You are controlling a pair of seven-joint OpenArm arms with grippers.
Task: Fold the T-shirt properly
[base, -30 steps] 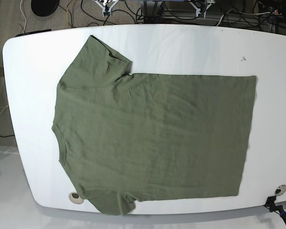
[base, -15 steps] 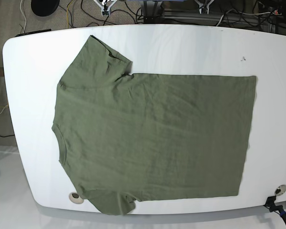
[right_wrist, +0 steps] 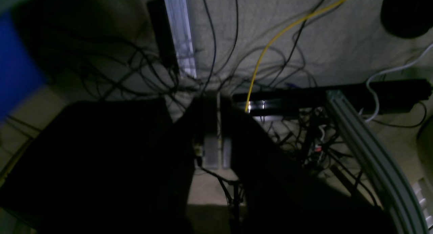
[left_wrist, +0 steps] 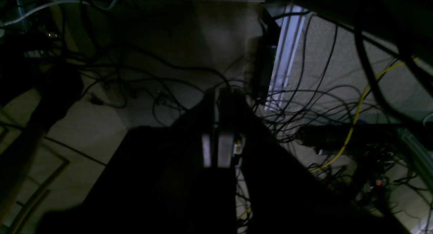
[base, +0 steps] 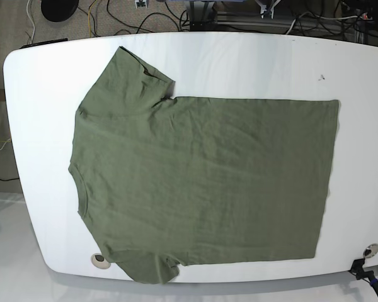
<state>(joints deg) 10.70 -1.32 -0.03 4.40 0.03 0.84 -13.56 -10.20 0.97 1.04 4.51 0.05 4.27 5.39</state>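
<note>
T-shirt (base: pixel 201 182) flat, long axis L–R, collar left; both grippers (left_wrist: pixel 216 149) (right_wrist: pixel 216 153) closed, empty, beyond table's (base: pixel 252 60) far edge.

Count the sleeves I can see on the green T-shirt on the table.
2. On the T-shirt, one sleeve points toward the table's far edge; the other sleeve reaches its near edge, overhanging slightly. None seems hidden.
</note>
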